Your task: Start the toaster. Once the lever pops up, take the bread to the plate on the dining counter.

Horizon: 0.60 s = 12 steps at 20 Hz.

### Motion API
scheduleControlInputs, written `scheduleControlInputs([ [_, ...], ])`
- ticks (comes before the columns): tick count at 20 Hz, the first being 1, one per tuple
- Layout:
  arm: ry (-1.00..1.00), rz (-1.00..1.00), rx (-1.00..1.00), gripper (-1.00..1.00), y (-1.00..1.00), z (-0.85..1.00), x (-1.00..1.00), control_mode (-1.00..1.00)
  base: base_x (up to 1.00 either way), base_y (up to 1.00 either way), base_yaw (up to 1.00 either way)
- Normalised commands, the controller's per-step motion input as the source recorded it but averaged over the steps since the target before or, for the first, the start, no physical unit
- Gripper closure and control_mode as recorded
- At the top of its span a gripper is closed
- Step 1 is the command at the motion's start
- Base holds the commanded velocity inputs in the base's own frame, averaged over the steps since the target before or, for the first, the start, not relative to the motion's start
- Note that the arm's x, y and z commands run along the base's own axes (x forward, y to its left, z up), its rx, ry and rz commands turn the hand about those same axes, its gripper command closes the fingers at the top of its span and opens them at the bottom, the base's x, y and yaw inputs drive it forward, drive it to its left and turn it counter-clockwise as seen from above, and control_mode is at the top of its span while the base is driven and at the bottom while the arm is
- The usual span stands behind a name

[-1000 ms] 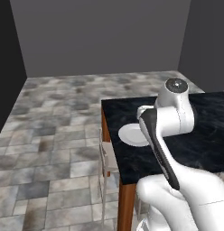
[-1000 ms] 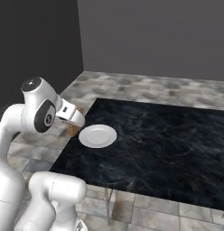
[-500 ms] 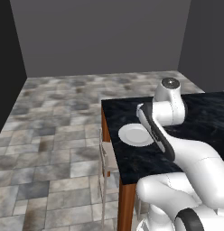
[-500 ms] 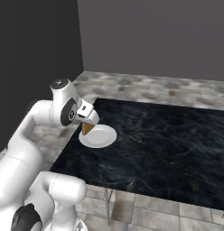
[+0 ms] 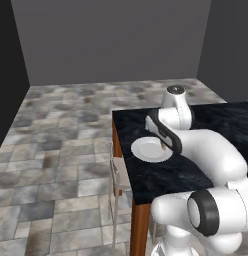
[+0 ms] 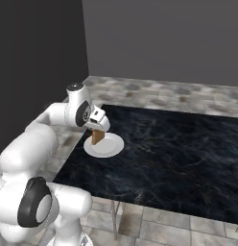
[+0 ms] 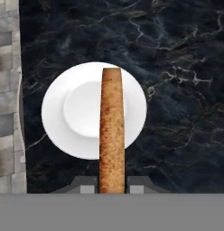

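Change from the earlier frames: half a second back the arm held the slice at the near edge of the plate; a second back it was still short of the counter's edge, off to the side. Now the gripper (image 6: pixel 98 130) sits directly over the plate, further in across the stone top. Plate and counter lie the same relative to each other.

Dining counter (image 6: pixel 178 158): black speckled stone top, reddish-brown wood side visible at its corner in the left base view (image 5: pixel 141 225). Stone-tile floor (image 5: pixel 61 130) around it.

Plate (image 6: pixel 105 148): round, white, flat on the counter near its corner; also seen at (image 5: pixel 146 150) and (image 7: pixel 77 113).

Gripper: jaws closed on the bread, fingers (image 7: pixel 86 185) pinching its upper end from both flat sides.

Bread (image 6: pixel 97 137): thin tan-brown slice, held on edge, long axis running straight down from the gripper toward the plate. In the hand view (image 7: pixel 112 131) it shows as a narrow strip, free end over the plate's far rim. Whether its lower end touches the plate cannot be told.
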Motion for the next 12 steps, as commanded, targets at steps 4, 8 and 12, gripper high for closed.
scheduleControlInputs([
  [4,0.01,0.00,0.00,1.00,0.00,-0.36,0.41,-1.00,0.00,0.00,0.00],
  [8,0.00,0.00,0.00,1.00,0.00,-0.35,0.33,-1.00,0.00,0.00,0.00],
  [12,0.00,0.00,0.00,1.00,0.00,-0.23,0.25,-1.00,0.00,0.00,0.00],
])
